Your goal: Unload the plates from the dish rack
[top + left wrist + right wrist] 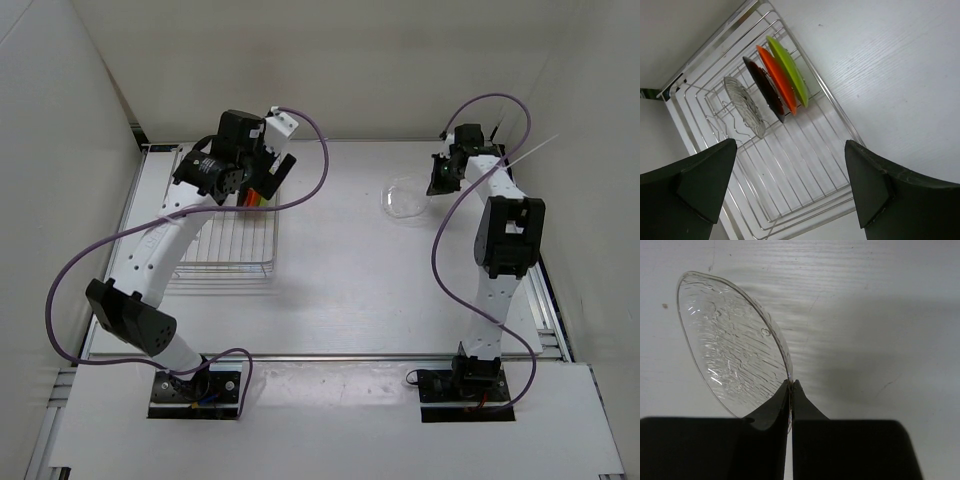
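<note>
The dish rack (800,167), a silver wire basket, lies below my left gripper (790,185), whose jaws stand wide open with nothing between them. Four plates stand on edge at the rack's far end: a clear plate (745,107), a black plate (765,90), an orange-red plate (779,80) and a lime green plate (789,70). From above, the rack (225,250) sits at the left, with my left gripper (280,165) over its far right corner. My right gripper (791,385) is shut on the rim of another clear plate (730,350), held tilted over the white table. That plate (405,198) is left of the right gripper (440,178).
White walls enclose the table on the left, back and right. A purple cable (310,185) loops from the left arm over the rack's right side. Another cable (445,230) hangs beside the right arm. Bare table top (340,270) lies between the rack and the right arm.
</note>
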`<action>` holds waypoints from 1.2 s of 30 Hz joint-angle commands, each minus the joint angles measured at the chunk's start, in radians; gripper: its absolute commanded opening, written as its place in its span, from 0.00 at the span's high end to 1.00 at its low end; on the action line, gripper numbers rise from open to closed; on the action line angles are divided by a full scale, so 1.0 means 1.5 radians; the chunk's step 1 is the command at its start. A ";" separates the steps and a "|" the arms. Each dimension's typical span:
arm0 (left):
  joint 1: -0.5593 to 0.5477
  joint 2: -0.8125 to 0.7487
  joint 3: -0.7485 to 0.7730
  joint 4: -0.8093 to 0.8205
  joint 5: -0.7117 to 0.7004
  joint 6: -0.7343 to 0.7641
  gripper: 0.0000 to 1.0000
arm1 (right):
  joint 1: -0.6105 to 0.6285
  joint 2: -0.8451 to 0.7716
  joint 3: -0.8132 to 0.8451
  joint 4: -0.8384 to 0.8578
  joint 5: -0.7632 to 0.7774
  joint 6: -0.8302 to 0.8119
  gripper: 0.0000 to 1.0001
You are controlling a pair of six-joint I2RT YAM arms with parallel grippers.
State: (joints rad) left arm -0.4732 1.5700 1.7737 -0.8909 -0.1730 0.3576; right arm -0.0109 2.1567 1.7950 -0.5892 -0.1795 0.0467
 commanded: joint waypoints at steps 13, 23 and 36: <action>0.002 -0.049 -0.064 0.031 0.037 -0.032 0.00 | -0.006 0.043 0.064 -0.021 0.047 -0.023 0.89; 0.029 -0.068 -0.122 0.066 0.029 -0.032 0.00 | -0.006 0.077 0.102 -0.040 0.059 -0.029 0.82; 0.111 -0.094 -0.156 0.130 0.036 -0.090 0.00 | -0.019 0.013 0.102 -0.040 0.052 -0.008 0.53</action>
State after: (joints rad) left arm -0.3374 1.4998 1.5436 -0.7605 -0.1238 0.2752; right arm -0.0189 2.2665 1.9095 -0.6537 -0.1005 0.0193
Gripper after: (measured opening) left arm 0.998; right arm 0.449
